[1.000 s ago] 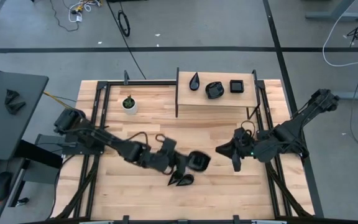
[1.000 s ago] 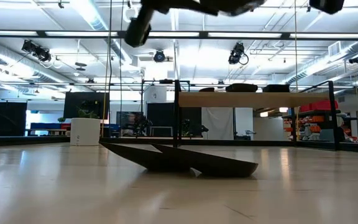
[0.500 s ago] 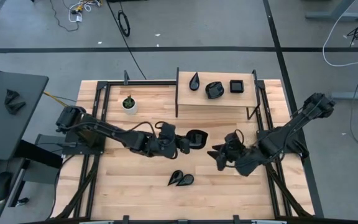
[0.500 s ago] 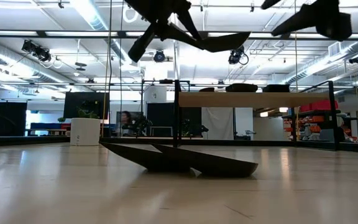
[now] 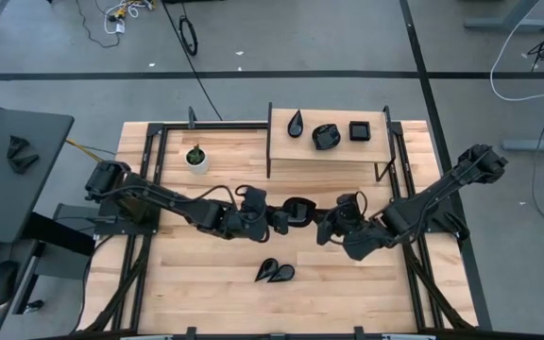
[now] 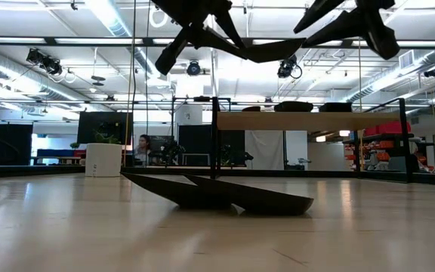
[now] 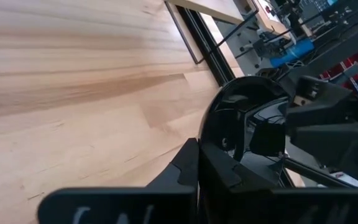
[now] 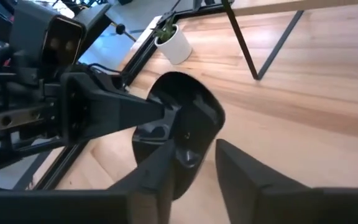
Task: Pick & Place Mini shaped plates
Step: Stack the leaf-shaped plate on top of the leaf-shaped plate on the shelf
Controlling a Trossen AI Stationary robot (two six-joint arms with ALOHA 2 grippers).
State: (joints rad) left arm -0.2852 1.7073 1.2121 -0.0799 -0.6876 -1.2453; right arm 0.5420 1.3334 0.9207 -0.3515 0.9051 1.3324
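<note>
Midair above the wooden worktop (image 5: 196, 283), my left tool (image 5: 280, 219) grips the glossy black rounded mini plate (image 5: 297, 210) by its rim, presenting it edge-on so my right tool (image 5: 327, 229), fingers parted, can close around it

Above the middle of the pale wooden worktop (image 5: 187, 283) we see the left hand (image 5: 279, 221) and right hand (image 5: 327, 229) meeting around a glossy black rounded plate (image 5: 297, 208), blocking that airspace. Beneath them, two black teardrop plates (image 5: 275, 272) lie touching. The raised wooden shelf (image 5: 333, 151) bars the far side.
</note>
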